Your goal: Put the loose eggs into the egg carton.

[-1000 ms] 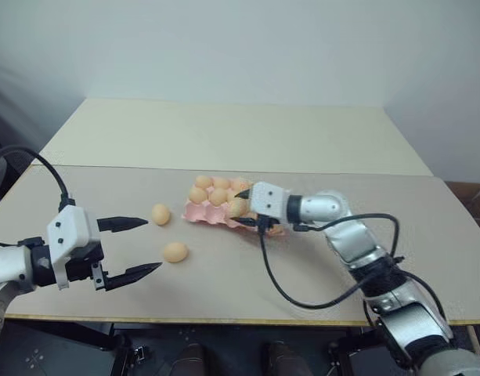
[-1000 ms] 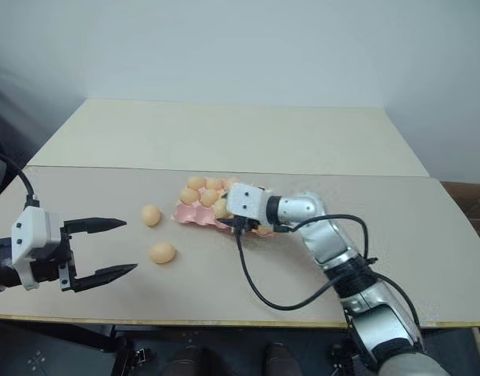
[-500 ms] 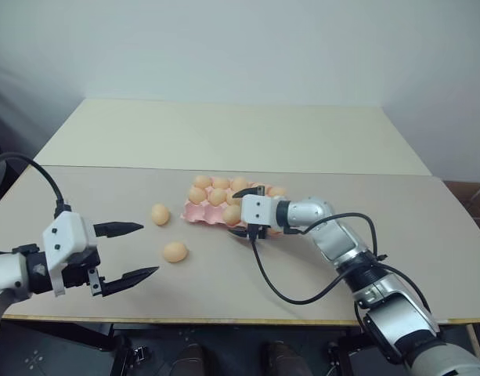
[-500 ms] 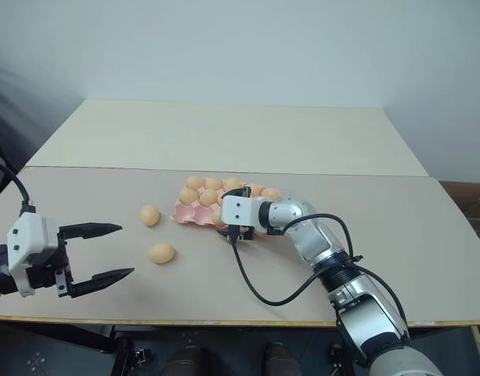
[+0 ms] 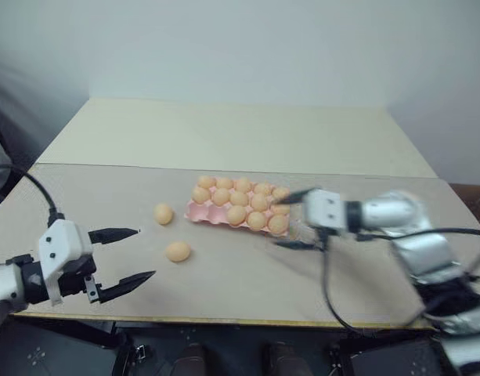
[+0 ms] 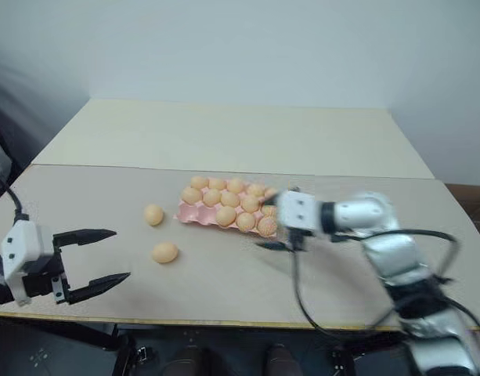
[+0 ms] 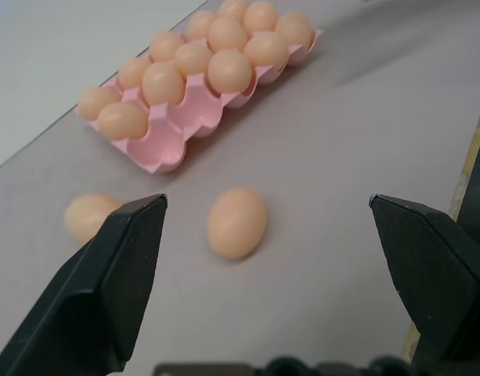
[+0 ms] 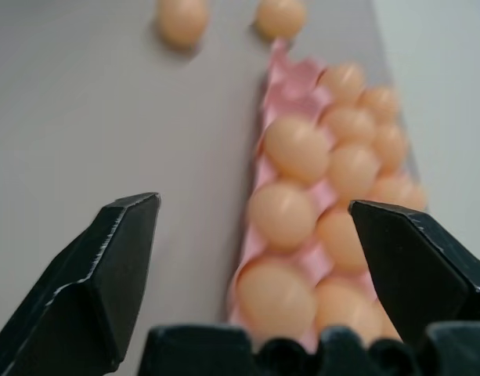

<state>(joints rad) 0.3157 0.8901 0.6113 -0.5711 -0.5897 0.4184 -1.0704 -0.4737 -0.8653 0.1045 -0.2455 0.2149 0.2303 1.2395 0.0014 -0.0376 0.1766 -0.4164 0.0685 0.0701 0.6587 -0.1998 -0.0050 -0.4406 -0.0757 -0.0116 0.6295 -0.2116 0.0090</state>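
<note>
Bare table [image 5: 224,282] around loose eggs [image 5: 177,251]

we see a plain pale wall [image 5: 240,47] behind two tables set end to end. the near table [image 5: 224,290] has a greyish-beige top with a light wood edge along its front. the far table [image 5: 232,133], touching it, is a paler cream. the floor [image 5: 52,352] beneath the front edge is dark. light falls evenly, with soft shadow at the wall's left side.
</note>
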